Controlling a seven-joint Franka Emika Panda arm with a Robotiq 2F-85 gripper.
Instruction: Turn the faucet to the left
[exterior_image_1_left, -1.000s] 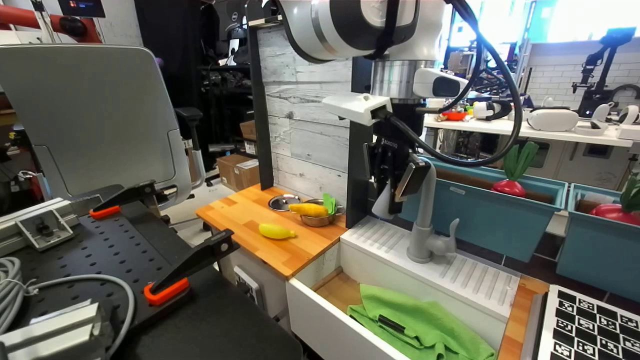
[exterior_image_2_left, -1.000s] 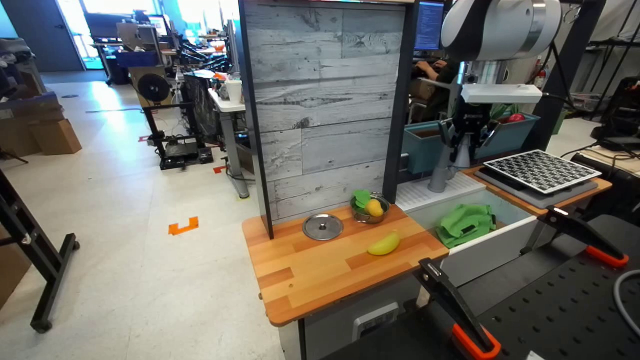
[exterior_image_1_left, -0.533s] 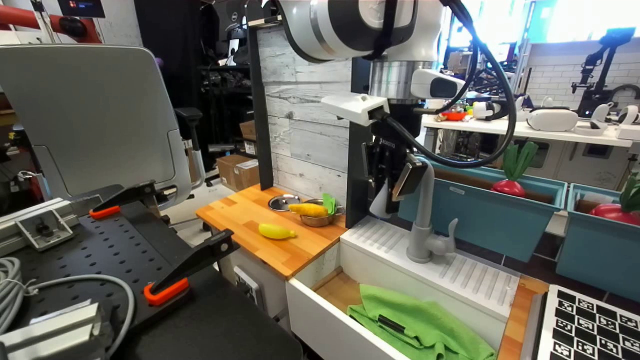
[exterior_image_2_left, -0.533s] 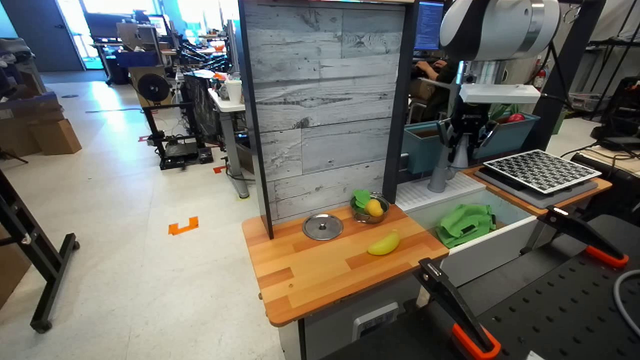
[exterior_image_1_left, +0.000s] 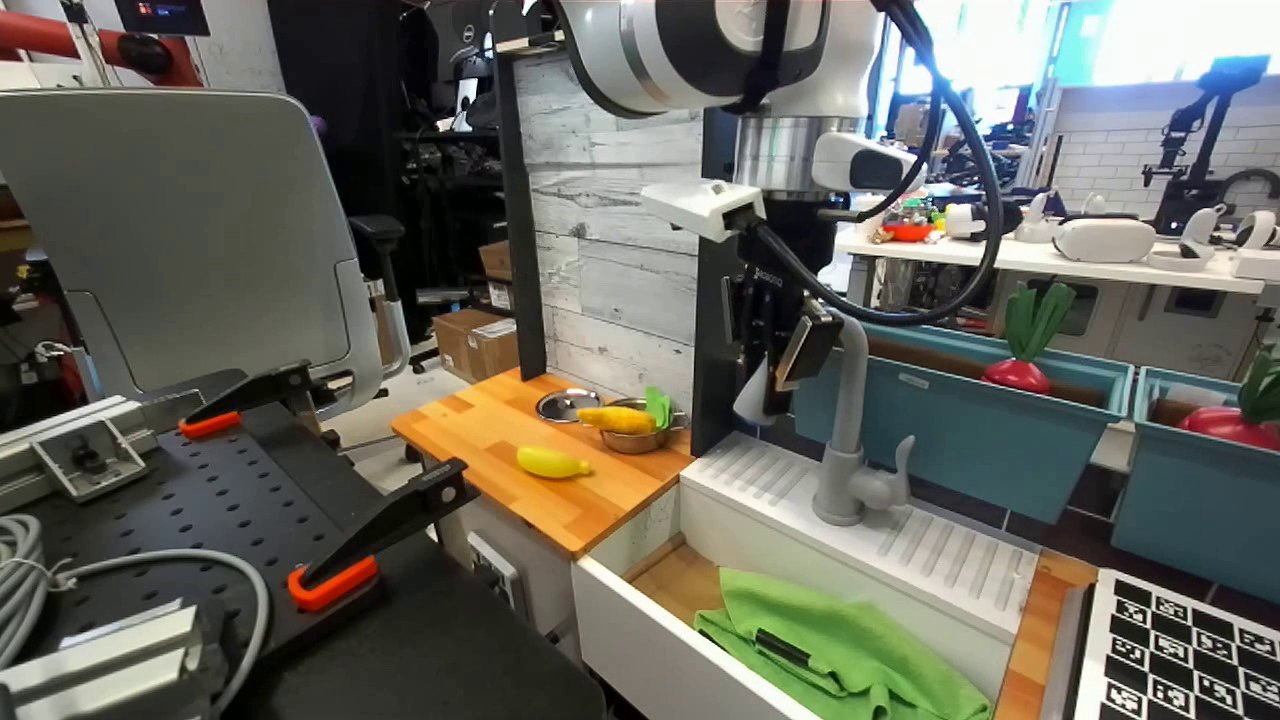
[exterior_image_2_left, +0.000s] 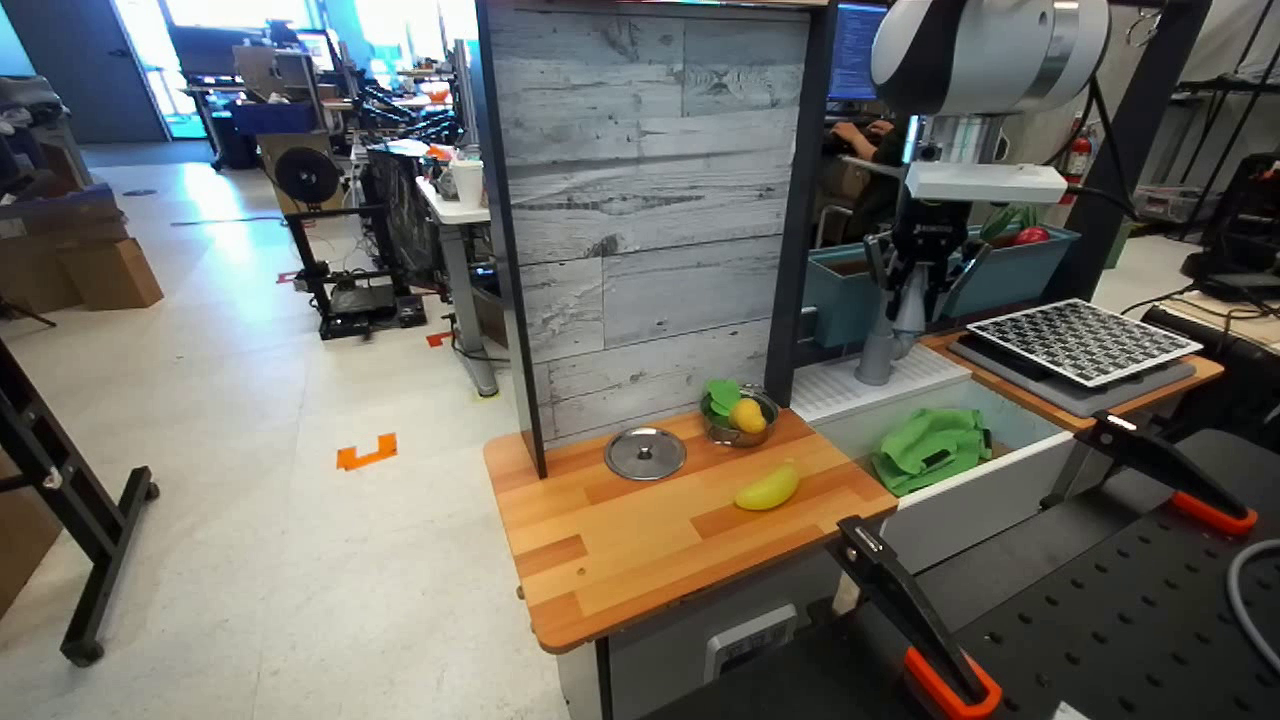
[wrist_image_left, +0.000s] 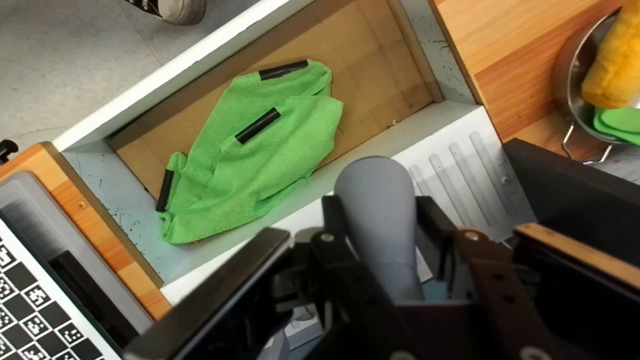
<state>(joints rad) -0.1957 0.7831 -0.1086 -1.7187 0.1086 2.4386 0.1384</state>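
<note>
The faucet (exterior_image_1_left: 848, 400) is a grey gooseneck tap standing upright on the white ridged ledge behind the sink. It also shows in an exterior view (exterior_image_2_left: 877, 358), partly hidden by the gripper. Its side lever (exterior_image_1_left: 904, 462) points up. My gripper (exterior_image_1_left: 766, 388) is at the downturned end of the spout, seen in both exterior views. In the wrist view the gripper's fingers (wrist_image_left: 378, 207) lie against both sides of the flared grey spout, so it looks shut on it. The top of the arch is partly hidden behind a finger.
The sink (exterior_image_1_left: 660, 625) holds a green cloth (exterior_image_1_left: 850, 650). Blue planters (exterior_image_1_left: 980, 430) stand right behind the faucet. A dark-edged wood panel (exterior_image_1_left: 620, 250) rises beside the gripper. The wooden counter (exterior_image_2_left: 620, 540) bears a pot (exterior_image_2_left: 738, 436), a lid (exterior_image_2_left: 645, 454) and a yellow banana (exterior_image_2_left: 768, 487). A checkerboard (exterior_image_2_left: 1085, 342) lies beyond the sink.
My gripper has moved a little to the left and slightly up in both exterior views. The spout's end has swung left with it. The faucet's base has stayed in place.
</note>
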